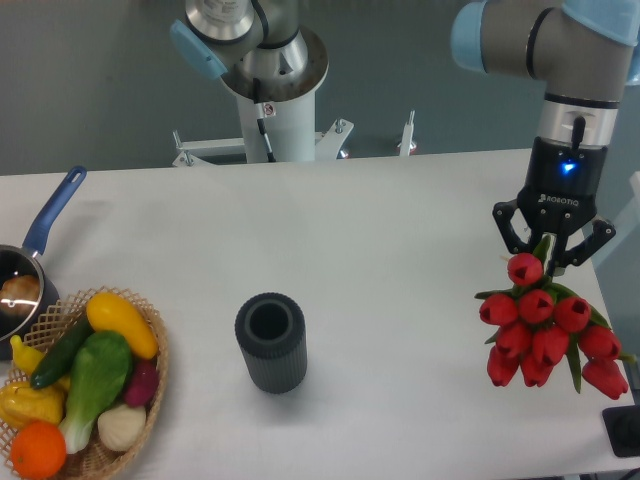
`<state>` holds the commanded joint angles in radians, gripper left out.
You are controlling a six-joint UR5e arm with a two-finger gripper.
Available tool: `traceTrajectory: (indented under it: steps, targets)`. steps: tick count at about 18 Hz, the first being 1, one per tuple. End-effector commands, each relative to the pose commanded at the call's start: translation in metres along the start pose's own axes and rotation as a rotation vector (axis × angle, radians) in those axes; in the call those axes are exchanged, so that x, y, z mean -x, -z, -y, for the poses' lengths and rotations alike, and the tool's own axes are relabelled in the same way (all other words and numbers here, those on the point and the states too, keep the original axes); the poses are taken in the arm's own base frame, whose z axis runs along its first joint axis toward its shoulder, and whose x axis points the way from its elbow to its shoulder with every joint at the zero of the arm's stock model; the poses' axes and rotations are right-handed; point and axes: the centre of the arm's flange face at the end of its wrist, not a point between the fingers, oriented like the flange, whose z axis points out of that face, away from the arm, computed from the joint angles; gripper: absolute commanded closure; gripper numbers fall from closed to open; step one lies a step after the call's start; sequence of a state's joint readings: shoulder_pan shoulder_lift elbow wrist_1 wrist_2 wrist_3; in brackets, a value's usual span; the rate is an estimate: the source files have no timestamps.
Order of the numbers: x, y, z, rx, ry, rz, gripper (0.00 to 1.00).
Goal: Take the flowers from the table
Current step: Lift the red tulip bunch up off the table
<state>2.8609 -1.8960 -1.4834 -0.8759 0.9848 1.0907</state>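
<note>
1. The claw [553,247] hangs from the arm above the right side of the table [380,240], pointing downward, with a blue light lit on the wrist above it.
2. Its fingers are closed on the green stems of the flowers [548,330], gripping them just above the blooms.
3. The flowers hang head-down below the claw: a cluster of red tulips with green leaves, the lowest blooms near the table's right front edge. Whether they touch the surface cannot be told.
4. A dark ribbed cylindrical holder [271,342] stands upright near the middle of the table, well apart from the flowers.
5. A wicker basket [140,400] with colourful vegetables sits at the front left corner.
6. A pan with a blue handle [52,215] lies at the left edge, just behind the basket.
</note>
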Motion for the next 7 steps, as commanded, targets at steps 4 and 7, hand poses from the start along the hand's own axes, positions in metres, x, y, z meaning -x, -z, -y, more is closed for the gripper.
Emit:
traceTrajectory:
  steps: [4, 7]
  targets:
    - [0.0016, 0.0037, 0.0051, -0.006, 0.02, 0.007, 0.75]
    - [0.0029, 0.0058, 0.0071, -0.008, 0.024, 0.012, 0.75]
